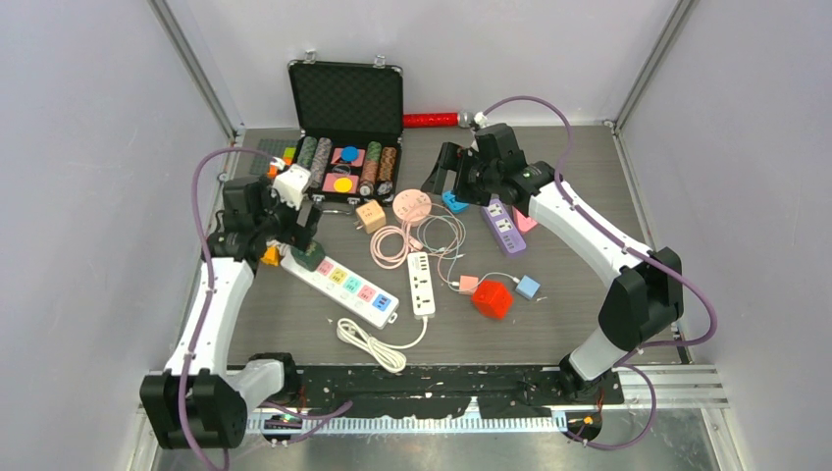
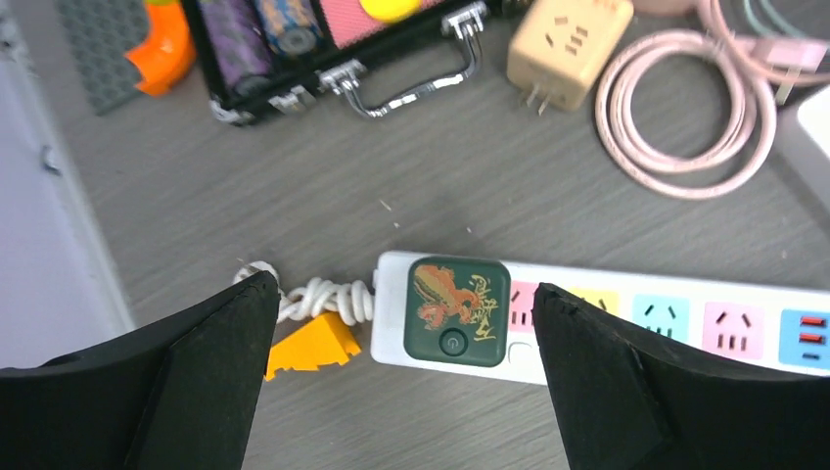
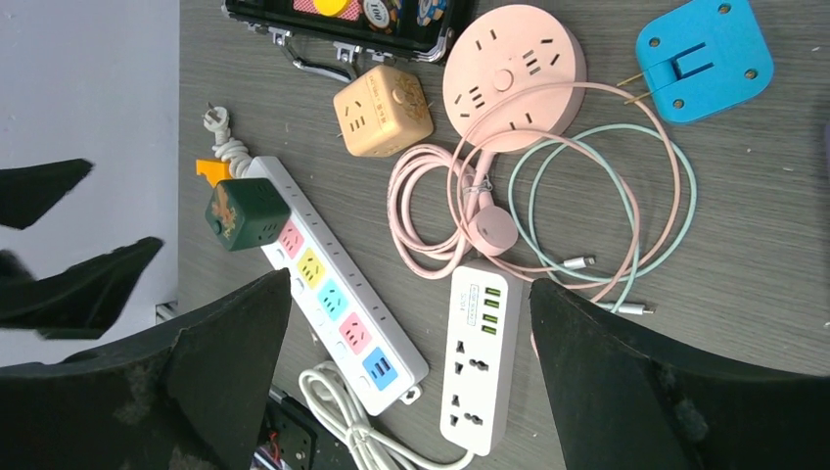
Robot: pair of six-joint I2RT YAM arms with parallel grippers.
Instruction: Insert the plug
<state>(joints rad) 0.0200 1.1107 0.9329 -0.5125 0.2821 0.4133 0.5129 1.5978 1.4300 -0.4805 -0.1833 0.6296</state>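
Observation:
A dark green cube plug [image 2: 457, 310] with an orange dragon print sits on the end socket of the white power strip [image 2: 685, 313] with coloured sockets, seen at left centre in the top view [image 1: 307, 257]. My left gripper [image 2: 403, 286] is open and empty, hovering well above the plug with a finger on each side, not touching it. My right gripper [image 3: 409, 284] is open and empty, raised high at the back of the table [image 1: 446, 182]. The plug [image 3: 246, 213] and strip [image 3: 338, 304] also show in the right wrist view.
An open poker chip case [image 1: 345, 108] stands at the back. A beige cube adapter [image 1: 370, 216], pink round socket [image 1: 412, 206] with coiled cables, white USB strip [image 1: 421, 283], purple strip [image 1: 502, 226], red cube [image 1: 493, 298] and an orange piece [image 2: 308, 348] lie around.

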